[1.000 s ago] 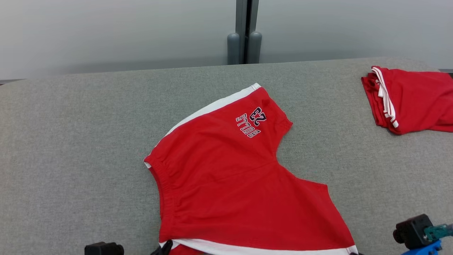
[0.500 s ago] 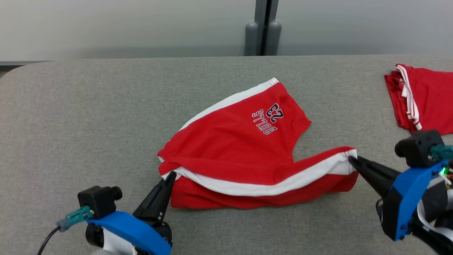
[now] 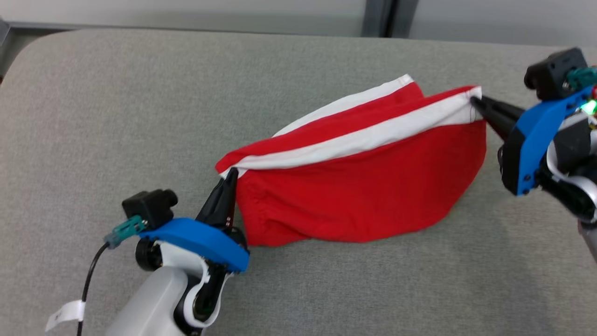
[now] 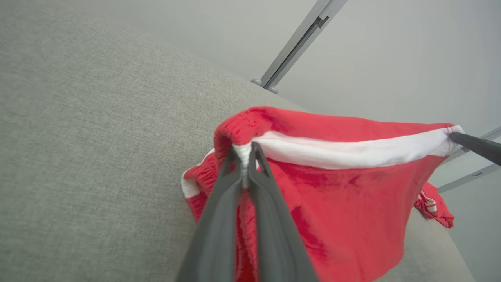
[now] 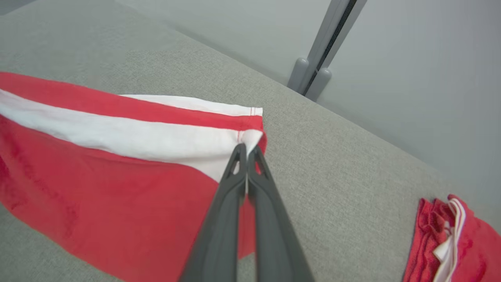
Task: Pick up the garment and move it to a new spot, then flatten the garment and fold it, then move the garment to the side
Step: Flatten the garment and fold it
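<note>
Surface: grey fabric-covered counter (image 3: pixel 116 116) with a rounded far-left corner, and a pale grey wall (image 5: pixel 411 78) behind it.
Garment: red shorts (image 3: pixel 364 196) of soft knit with a gathered elastic waist at the left end and white bands (image 3: pixel 354 140) down the sides.
Position: middle of the counter, strung between the 2 grippers. The near layer is lifted by its top edge and sags in a pouch. The far layer lies on the counter behind it.
Lower fold: I cannot tell whether it touches the counter or hangs just above it.
Bands: 2 white bands show, 1 along the lifted edge and 1 on the far layer, almost parallel.
Left gripper (image 3: pixel 232 173): fingers pressed together, pinching the white band at the waist corner.
Right gripper (image 3: pixel 475 100): fingers pressed together, pinching the white hem corner at the opposite end.
Count: 2 red garments, 2 grippers, 1 post.
Second garment (image 5: pixel 469 243): red with white trim, bunched in layers on the counter at the robot's right, well apart from the shorts.
Post (image 5: pixel 313 78): grey upright with 2 rounded feet at the counter's far edge.
Cable (image 3: pixel 88 289): black, running down beside the left arm, with a white tag (image 3: pixel 65 315) near it.
In the way: the sagging red panel covers most of the far layer in the head view.
</note>
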